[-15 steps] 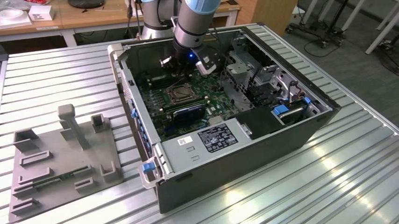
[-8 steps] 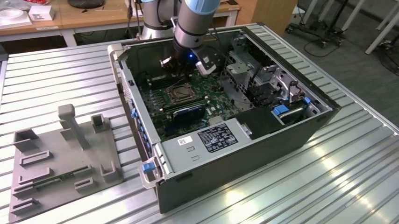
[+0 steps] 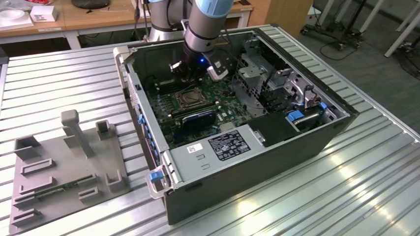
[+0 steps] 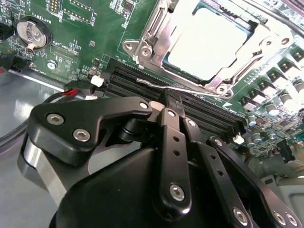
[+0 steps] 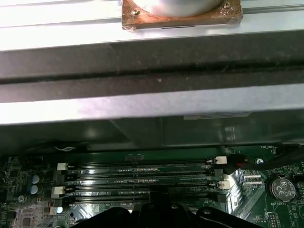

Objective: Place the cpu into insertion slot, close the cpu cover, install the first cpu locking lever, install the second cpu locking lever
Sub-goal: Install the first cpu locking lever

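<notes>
Pincer (image 4: 172, 96) narrow, tips together, just beside lever (image 4: 152, 83) alongside chip (image 4: 209, 40); chip seated w/ cover (image 4: 159, 26) down over it, prob. poised to press lever.

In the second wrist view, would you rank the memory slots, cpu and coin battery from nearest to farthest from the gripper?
1. The memory slots, right at the tip of the gripper.
2. The cpu, just beyond those slots.
3. The coin battery, well off to the side.

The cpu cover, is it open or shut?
Shut, it seems: in the second wrist view the cpu cover lies flat over the cpu, whose silver top shows through its window.
</notes>
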Controlling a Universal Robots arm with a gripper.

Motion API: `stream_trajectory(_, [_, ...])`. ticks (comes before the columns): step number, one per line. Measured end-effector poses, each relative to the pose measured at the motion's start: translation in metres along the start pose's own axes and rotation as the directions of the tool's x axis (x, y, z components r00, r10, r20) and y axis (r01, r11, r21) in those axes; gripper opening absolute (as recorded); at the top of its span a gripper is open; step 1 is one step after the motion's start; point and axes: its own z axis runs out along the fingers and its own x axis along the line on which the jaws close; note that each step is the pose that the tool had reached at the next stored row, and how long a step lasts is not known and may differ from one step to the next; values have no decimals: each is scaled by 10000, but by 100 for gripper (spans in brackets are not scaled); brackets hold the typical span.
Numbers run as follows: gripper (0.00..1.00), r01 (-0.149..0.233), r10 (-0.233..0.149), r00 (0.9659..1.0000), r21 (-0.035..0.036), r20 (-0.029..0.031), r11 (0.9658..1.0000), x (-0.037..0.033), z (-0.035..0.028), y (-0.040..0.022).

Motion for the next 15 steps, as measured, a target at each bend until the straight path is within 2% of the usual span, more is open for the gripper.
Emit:
stream_trajectory(5, [11, 1, -1, 10000, 1, -1, 10000, -8, 27, -19])
stream_trajectory(15, [11, 2, -2, 10000, -1, -1, 10000, -10, 28, -43])
